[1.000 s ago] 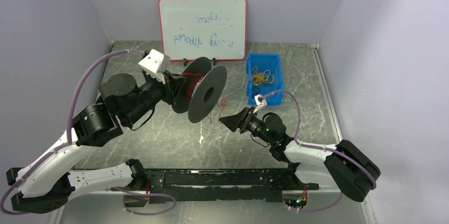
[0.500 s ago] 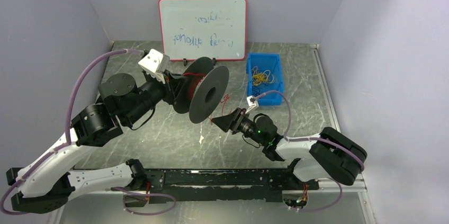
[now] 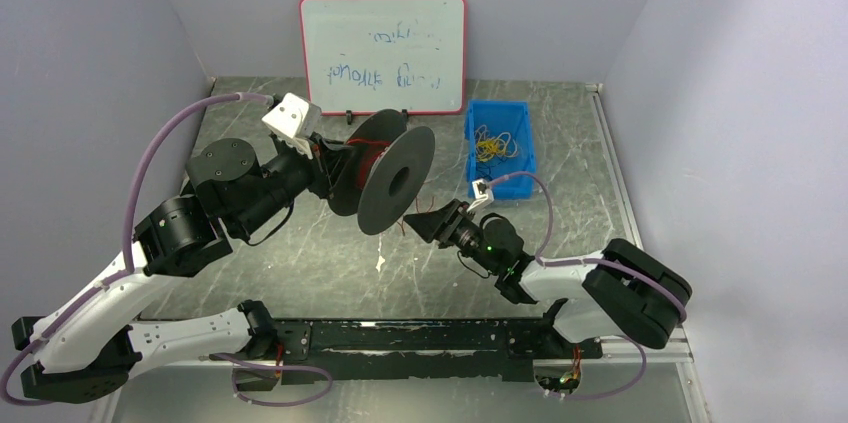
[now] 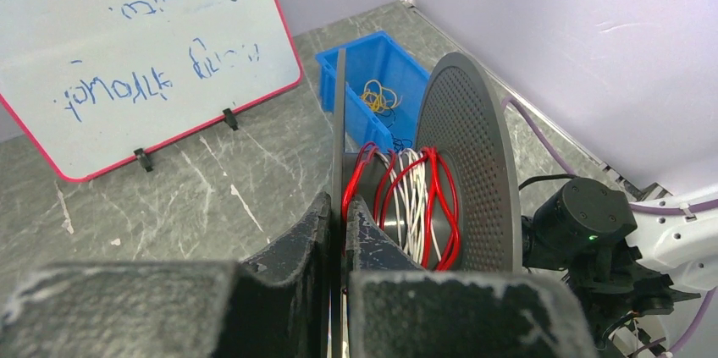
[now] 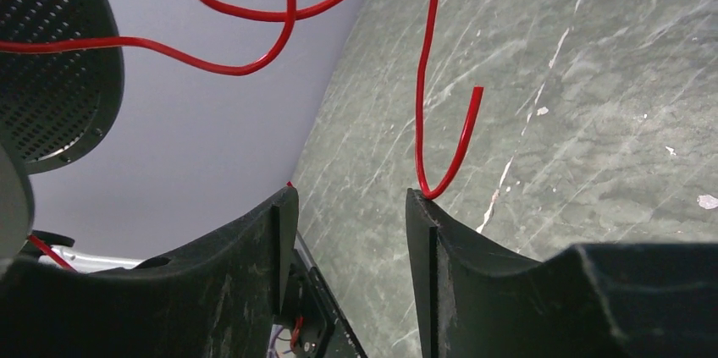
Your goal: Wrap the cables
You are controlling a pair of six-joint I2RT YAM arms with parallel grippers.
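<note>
**At the spool: red wire, part wound, tail loose**

Overhead view. Between the two arms, a black spool (image 3: 395,183) is held off the table (image 3: 300,253), discs on edge. The left gripper (image 3: 330,165) is at the rear disc. The right gripper (image 3: 420,225) is just beside the front disc, low and to the right. Red wire (image 3: 370,146): turns on the hub between the discs, with thin strands trailing down toward the right gripper. A blue bin (image 3: 497,105) of other wire sits behind, well apart.

Left wrist view. The left gripper (image 4: 339,218) is closed flat on the thin rim of the rear disc, with nothing else in it. Red wire (image 4: 439,197): several turns on the hub, laid over white turns.

Right wrist view. The right gripper (image 5: 350,206) has its jaws parted with a clear gap and nothing clamped. Red wire (image 5: 421,79): it hangs in a loose curl, and its hooked cut end rests against the tip of one finger (image 5: 440,256), outside the gap.

Handling, as judged. Very light; limp yet springy, so it keeps its curls. Likely to slip from a loose pinch. Not fragile. Best hold: the straight run just above the hooked end, pinched crosswise and kept taut toward the hub.
</note>
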